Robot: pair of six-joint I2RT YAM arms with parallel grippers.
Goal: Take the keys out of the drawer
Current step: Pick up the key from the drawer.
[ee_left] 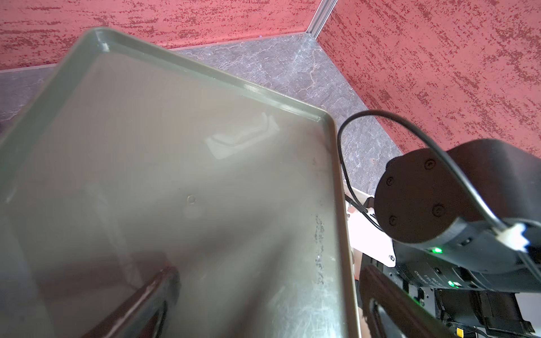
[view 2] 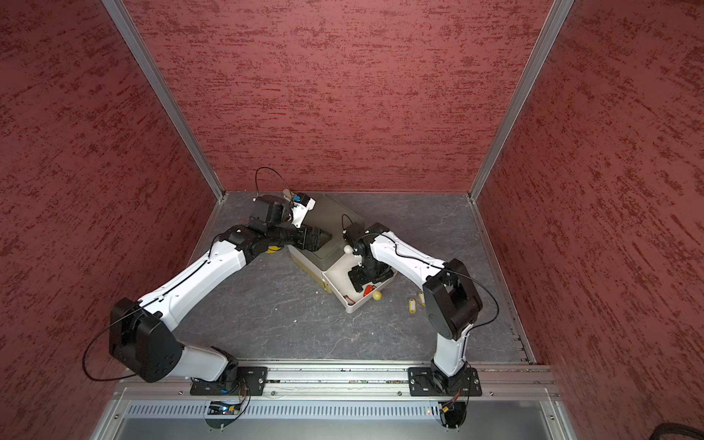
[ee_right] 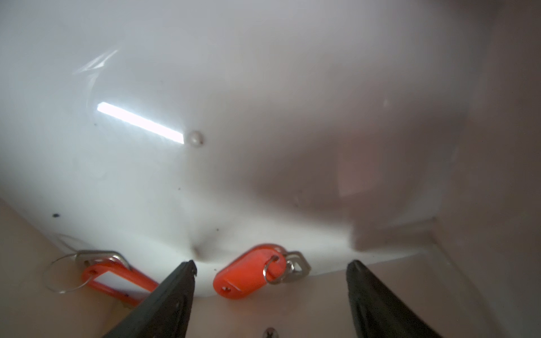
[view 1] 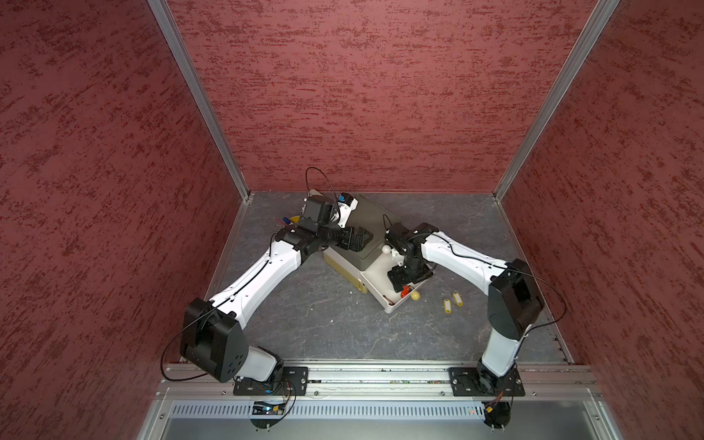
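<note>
Keys with red oblong plastic tags (ee_right: pixel 251 270) — two counted, both lying in the white plastic drawer (view 1: pixel 392 306), pulled out of the olive-grey plastic box (view 1: pixel 365 217) at the centre of both top views. Nearer one at lower centre of the right wrist frame, flat at the foot of the drawer wall, right between the jaws of the right gripper (ee_right: pixel 270 263). Jaws spread wide, touching nothing, likely lined up to close on that tag. Second red-tagged key (ee_right: pixel 117 281) at lower left of that frame, outside the jaws. Two keys with yellow tags (view 1: pixel 447 306) out of the drawer, side by side on the grey stone-patterned surface (view 1: pixel 304 324), right of the drawer, probably set there to stay within the right arm's reach. No black tags to be seen anywhere. Left gripper (view 1: pixel 362 239) wide open too, holding nothing, held above the box top — presumably ready to stop the box sliding. One round yellow knob (view 1: pixel 415 295) on the drawer front.
</note>
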